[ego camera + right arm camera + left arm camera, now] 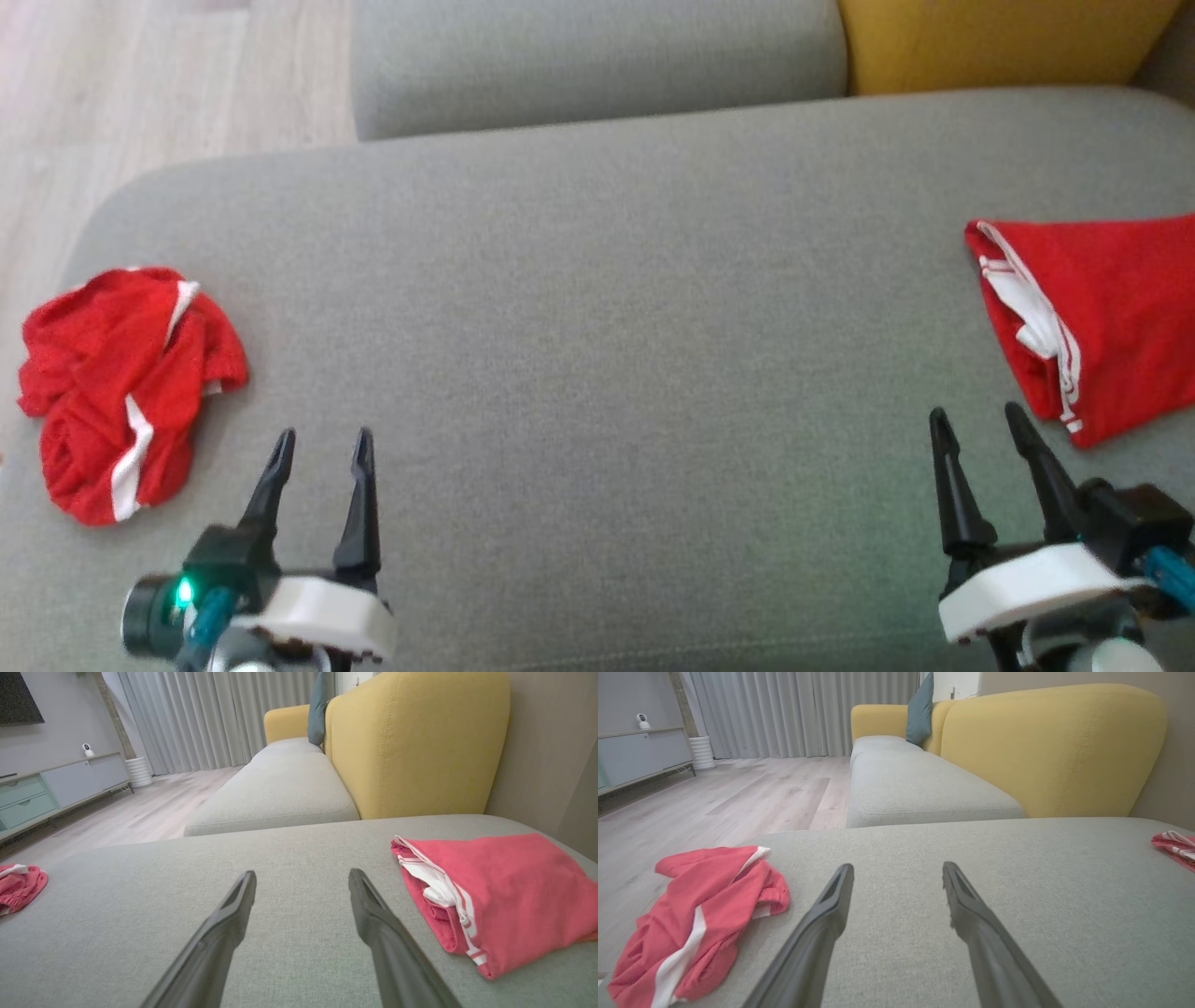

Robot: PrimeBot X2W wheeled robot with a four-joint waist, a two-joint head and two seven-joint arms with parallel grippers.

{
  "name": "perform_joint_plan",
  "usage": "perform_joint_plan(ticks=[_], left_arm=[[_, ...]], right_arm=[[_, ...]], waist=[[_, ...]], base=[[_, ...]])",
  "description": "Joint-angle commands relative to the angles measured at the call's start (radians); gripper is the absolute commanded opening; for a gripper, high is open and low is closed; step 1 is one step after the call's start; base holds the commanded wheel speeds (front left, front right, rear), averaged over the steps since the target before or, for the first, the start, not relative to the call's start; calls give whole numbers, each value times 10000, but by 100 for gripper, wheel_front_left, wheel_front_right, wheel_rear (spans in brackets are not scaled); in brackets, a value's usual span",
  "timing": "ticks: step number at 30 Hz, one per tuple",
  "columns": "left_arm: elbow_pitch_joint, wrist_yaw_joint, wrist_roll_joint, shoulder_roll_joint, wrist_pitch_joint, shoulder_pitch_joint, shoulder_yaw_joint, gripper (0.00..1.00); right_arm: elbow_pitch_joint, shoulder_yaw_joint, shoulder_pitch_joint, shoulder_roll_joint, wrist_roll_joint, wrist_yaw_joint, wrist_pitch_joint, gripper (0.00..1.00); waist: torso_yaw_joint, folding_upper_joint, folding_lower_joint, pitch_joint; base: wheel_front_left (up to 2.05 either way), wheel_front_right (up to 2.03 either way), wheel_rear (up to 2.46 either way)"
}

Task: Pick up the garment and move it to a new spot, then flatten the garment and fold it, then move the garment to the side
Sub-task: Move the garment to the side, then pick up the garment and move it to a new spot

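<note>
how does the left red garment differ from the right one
The left garment lies crumpled in a heap; the right garment is neatly folded. The left garment shows broad white stripes, the right garment thin white edging. Both are red with white trim, on the grey cushion.

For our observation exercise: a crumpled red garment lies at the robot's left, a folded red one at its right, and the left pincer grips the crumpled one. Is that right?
No. The head view shows the left pincer open and empty over the grey cushion, apart from the crumpled red garment. The rest holds: that garment at the robot's left, the folded red one at its right.
</note>
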Motion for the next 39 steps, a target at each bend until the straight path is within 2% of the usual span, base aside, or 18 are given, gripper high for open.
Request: perform_joint_plan(ticks=[1, 15, 25, 31, 39], left_arm=[[-267, 72, -17, 148, -19, -263, 384, 100], [-186, 296, -84, 173, 63, -52, 361, 100], [-148, 273, -84, 177, 44, -275, 204, 100], [-40, 91, -123, 181, -1, -705, 127, 100], [255, -158, -138, 1, -51, -1708, 62, 100]], right_arm=[[-508, 261, -163, -4, -112, 39, 54, 100], [-1023, 262, 259, 12, -138, 39, 419, 100], [-1083, 146, 314, 10, -130, 39, 438, 100], [-1290, 81, 372, 53, -103, 39, 459, 100], [-1755, 143, 159, 92, -133, 39, 675, 100]], waist=[[48, -1, 1, -136], [127, -1, 1, -344], [365, -1, 1, -301], [1205, -1, 1, -177], [3042, -1, 1, 211]], base=[[0, 0, 0], [0, 0, 0], [0, 0, 0], [0, 0, 0], [0, 0, 0]])
